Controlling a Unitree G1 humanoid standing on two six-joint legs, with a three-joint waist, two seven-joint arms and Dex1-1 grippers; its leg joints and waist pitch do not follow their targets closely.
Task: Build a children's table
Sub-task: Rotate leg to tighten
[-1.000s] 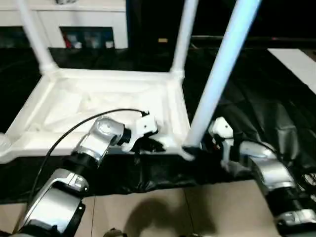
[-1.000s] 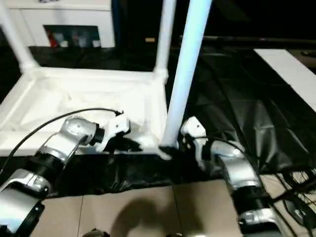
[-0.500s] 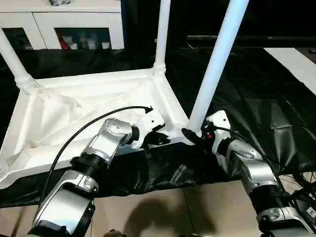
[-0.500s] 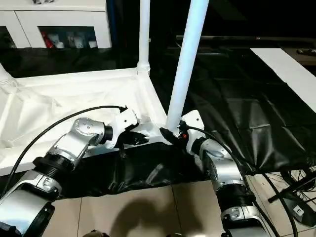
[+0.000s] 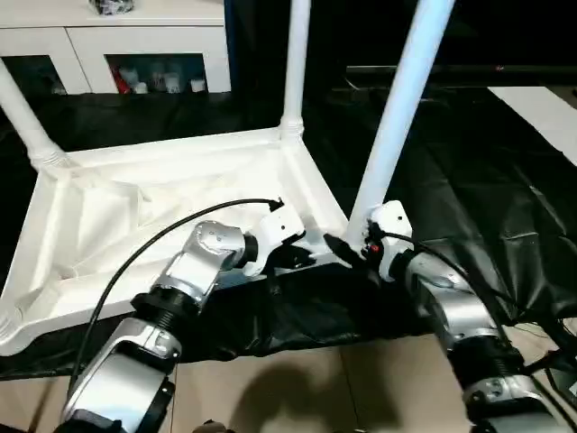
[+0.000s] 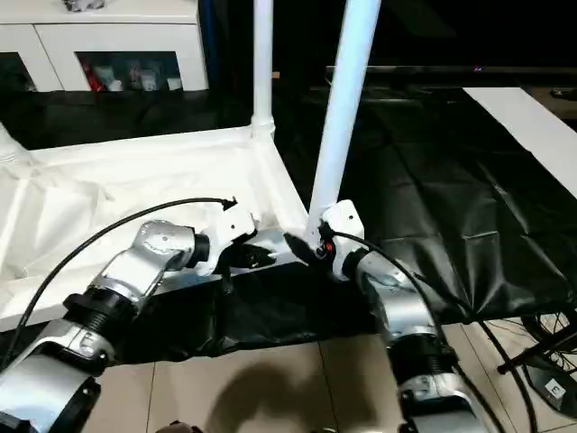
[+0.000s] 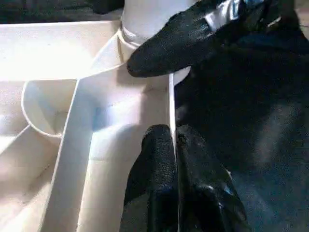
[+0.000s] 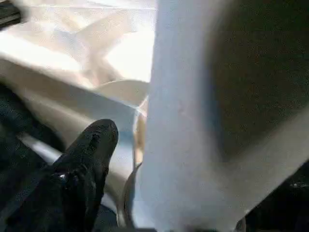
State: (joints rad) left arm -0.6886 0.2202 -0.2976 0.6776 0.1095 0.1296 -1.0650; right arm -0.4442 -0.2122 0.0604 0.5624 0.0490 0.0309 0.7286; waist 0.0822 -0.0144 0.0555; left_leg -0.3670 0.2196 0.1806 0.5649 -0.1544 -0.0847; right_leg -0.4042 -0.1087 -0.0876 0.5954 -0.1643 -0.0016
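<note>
The table top (image 5: 153,203) is seen upside down on a black sheet (image 5: 469,189) on the floor, with its ribbed underside facing up. Three legs are seen standing up from its corners: one leg (image 5: 397,113) at the near right corner, a second leg (image 5: 295,63) at the far right corner, and a third leg (image 5: 22,113) at the far left corner. The near left corner socket (image 5: 9,316) is seen with the ridged foot of a leg in it, the rest out of view. The left gripper (image 7: 175,145) is found at the near edge of the top, close to the near right corner. Its two black fingers (image 7: 154,164) are pressed close together, with the thin edge wall of the top caught between them. The right gripper (image 5: 347,253) is placed at the foot of the near right leg, where the leg goes into its socket. One of its black fingers (image 8: 89,154) is seen just beside the leg, by the socket rim. How wide this gripper is open cannot be told, and a hold on the leg cannot be made out. A white cabinet (image 5: 117,41) is seen at the back, behind the sheet. Tan floor tiles (image 5: 297,388) are seen in front, under the silver arms.
</note>
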